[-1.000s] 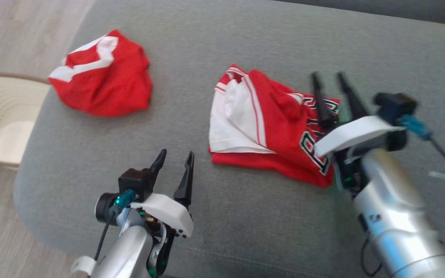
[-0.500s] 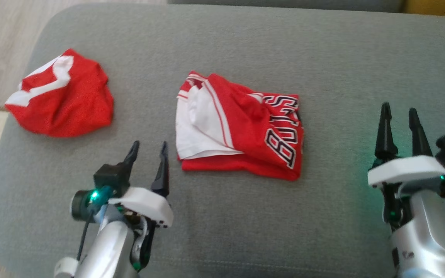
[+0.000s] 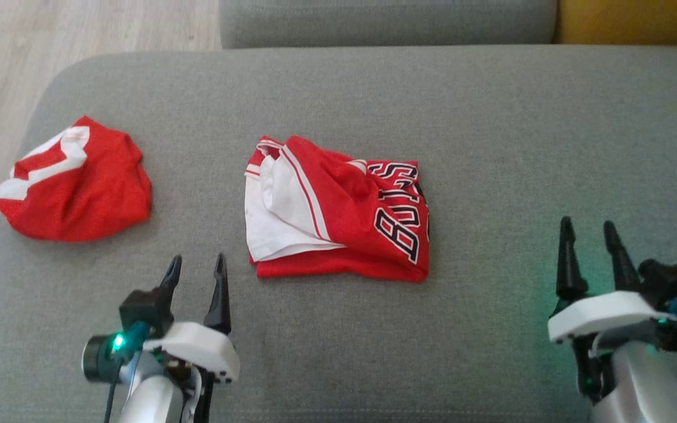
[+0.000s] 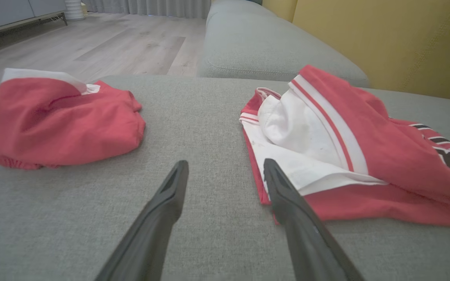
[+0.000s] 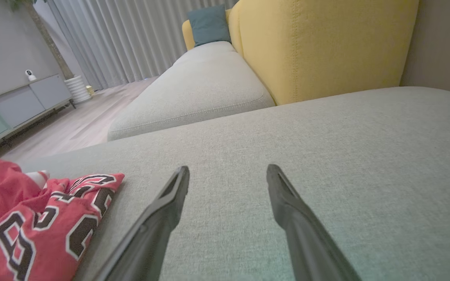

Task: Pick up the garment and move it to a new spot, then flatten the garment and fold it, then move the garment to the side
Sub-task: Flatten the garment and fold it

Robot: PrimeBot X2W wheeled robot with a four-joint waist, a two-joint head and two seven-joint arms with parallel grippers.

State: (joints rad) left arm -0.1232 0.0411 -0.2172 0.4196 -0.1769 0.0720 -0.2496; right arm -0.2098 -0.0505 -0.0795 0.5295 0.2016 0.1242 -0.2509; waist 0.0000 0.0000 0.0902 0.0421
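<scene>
Garment (image 3: 338, 217) lies folded mid-sofa (image 3: 491, 117), at 1 o'clock from left claw (image 3: 197, 258). Judged soft, light, slump-prone; grip advised at 6 o'clock hem. Right claw (image 3: 586, 222) and left claw wide, empty.

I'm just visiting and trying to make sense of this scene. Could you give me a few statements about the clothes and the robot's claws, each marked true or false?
1. The left gripper and the right gripper both stand open and hold nothing. True.
2. The right gripper is pinching the lettered jersey. False: it hangs apart from the jersey, over bare grey cushion.
3. Only one red garment lies on the cushion. False: a second red garment lies crumpled towards the robot's left.
4. In the head view, the lettered jersey lies between the two grippers. True.
</scene>
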